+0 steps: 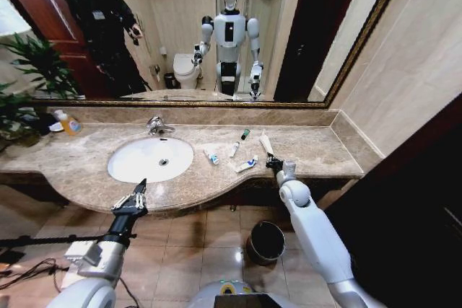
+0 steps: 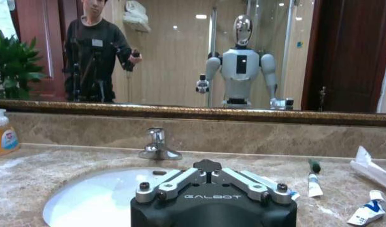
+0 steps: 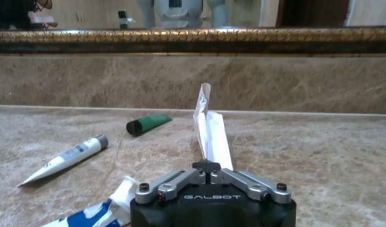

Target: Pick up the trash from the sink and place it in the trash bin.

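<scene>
The left gripper (image 1: pixel 141 191) is held shut, empty, at the sink (image 1: pixel 127 169) edge; right of the basin, on the counter, the right gripper (image 3: pixel 207 166) is pinched on the packet (image 3: pixel 209 130), which should be lifted straight, clear of the tubes (image 1: pixel 246 164), before the bin (image 1: pixel 266 242) below is sought

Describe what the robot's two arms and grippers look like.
Both arms have smooth pale grey-white shells. The left gripper sits on a black wrist section; its fingers are black with silvery links. The right gripper is dark beyond a silvery wrist cylinder. In the wrist views, each black gripper body carries white GALBOT lettering and bolted silver linkages.
</scene>
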Controlling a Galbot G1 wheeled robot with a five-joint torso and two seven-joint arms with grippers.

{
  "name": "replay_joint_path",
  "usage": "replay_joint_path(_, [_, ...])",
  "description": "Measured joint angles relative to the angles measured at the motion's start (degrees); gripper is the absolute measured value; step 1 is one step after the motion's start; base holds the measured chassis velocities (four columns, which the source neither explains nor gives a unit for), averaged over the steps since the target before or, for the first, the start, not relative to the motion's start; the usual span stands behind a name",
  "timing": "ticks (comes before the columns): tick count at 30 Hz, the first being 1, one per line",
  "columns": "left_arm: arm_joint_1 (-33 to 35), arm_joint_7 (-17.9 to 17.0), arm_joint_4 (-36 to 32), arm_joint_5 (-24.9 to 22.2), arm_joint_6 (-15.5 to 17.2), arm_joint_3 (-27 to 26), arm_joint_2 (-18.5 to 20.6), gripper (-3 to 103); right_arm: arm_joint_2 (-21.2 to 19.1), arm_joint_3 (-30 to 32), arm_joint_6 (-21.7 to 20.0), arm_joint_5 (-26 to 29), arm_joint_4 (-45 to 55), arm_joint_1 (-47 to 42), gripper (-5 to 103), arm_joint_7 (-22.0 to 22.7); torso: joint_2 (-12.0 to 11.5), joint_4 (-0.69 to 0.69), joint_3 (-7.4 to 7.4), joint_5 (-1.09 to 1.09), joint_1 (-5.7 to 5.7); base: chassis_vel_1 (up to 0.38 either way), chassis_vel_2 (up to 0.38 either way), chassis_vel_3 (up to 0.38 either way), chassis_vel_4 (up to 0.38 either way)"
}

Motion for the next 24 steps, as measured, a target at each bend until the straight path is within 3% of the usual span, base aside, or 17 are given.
replay_joint_path(15, [0.0, 0.0, 0.0, 0.0, 0.0, 0.0, 0.0, 0, -3.97, 5.57, -0.85, 3.5, 12.65, -8.52, 0, -0.88, 0.0, 0.0, 0.0, 0.0, 0.0, 0.0, 0.0, 0.0, 0.0])
replay_joint_path(24, [0.0, -0.01, 0.0, 0.0, 0.0, 0.0, 0.0, 0, -5.26, 11.54, -0.96, 5.01, 20.81, -18.47, 0, -3.41, 0.0, 0.0, -0.01, 0.0, 0.0, 0.0, 0.0, 0.0, 0.0])
